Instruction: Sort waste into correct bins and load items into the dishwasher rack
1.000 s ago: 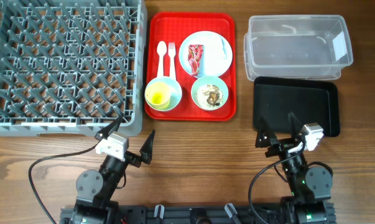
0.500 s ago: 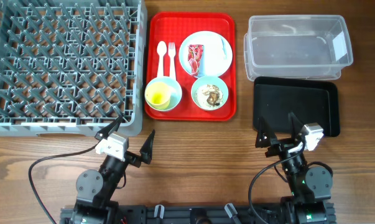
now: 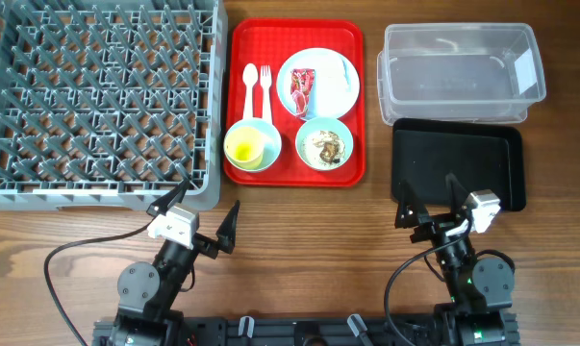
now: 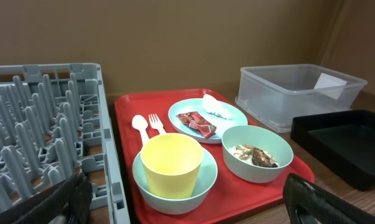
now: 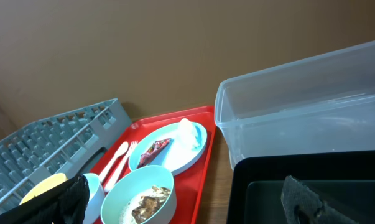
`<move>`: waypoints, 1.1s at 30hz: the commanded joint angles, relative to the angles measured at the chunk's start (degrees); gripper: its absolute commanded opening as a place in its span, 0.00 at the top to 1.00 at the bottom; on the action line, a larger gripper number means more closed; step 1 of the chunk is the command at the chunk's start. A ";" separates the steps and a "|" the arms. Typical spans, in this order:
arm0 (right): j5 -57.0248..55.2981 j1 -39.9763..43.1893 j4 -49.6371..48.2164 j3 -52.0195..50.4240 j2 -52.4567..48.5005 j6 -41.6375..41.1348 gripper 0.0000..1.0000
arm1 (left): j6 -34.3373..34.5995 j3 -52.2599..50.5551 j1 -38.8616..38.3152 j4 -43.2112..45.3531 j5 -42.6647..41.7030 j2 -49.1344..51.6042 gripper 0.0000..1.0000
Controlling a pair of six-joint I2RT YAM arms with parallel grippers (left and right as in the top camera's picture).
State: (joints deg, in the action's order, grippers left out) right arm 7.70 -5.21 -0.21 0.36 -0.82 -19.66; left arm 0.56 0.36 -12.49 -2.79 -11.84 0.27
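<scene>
On the red tray [image 3: 357,96] a pale blue plate [image 3: 333,96] holds a red wrapper [image 3: 301,86] and a white tissue [image 3: 343,69]. A mint green bowl [image 3: 324,143] holds rice and brown scraps. A yellow cup [image 3: 244,145] stands in a pale blue bowl [image 3: 261,130]. A white fork [image 3: 265,88] and spoon [image 3: 250,91] lie beside them. The grey rack [image 3: 97,96] is at left, the clear tub [image 3: 460,72] and black tray [image 3: 458,168] at right. My left gripper [image 3: 195,215] and right gripper [image 3: 432,200] are open and empty near the front edge.
In the left wrist view the cup [image 4: 171,163], green bowl [image 4: 257,152] and rack wall [image 4: 106,143] lie just ahead. In the right wrist view the black tray [image 5: 299,180] lies below my fingers, the tub [image 5: 299,106] behind it.
</scene>
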 commanded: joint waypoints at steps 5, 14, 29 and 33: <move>1.07 -0.28 -0.37 -0.04 -0.48 -0.09 0.00 | -0.07 -0.04 -0.42 -0.48 -0.98 0.15 0.00; 3.28 -0.28 -0.66 -0.04 -0.48 -24.11 0.00 | 0.87 -0.04 -0.42 4.87 -10.12 0.15 0.00; 14.88 -0.28 13.22 30.67 -12.33 -2.32 0.00 | 7.61 31.80 -0.39 -13.40 -8.48 17.81 0.00; 17.81 -0.28 26.82 47.04 -26.71 0.87 0.00 | 7.61 48.61 -0.42 -26.56 -8.52 33.00 0.00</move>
State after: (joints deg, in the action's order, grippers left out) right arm 21.74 -5.21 20.25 37.19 -17.32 -23.62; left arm 7.55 36.18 -12.49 -22.24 -20.71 21.56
